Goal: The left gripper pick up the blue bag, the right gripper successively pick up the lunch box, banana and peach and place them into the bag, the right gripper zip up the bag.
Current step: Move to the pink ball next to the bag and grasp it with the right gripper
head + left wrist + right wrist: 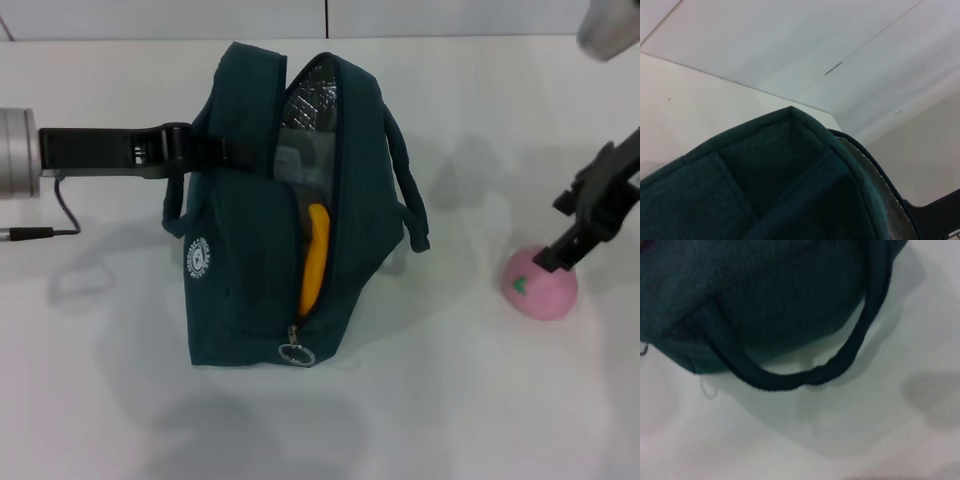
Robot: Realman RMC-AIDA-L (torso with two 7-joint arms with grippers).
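The blue bag (245, 260) stands upright mid-table with its zip open, showing silver lining (310, 95). Inside it I see the yellow banana (315, 262) and, above it, a clear corner of the lunch box (293, 165). A ring zipper pull (296, 353) hangs at the bag's near end. My left gripper (178, 150) comes in from the left and is shut on the bag's upper left side. The pink peach (540, 285) lies on the table to the right, with my right gripper (558, 256) at its top. The wrist views show bag fabric (765, 195) and one loop handle (805, 377).
The white table (450, 420) runs all around the bag. A grey cable (65, 215) trails from the left arm. A pale blurred object (610, 30) sits at the far right corner. The table's back edge meets a wall seam (327, 20).
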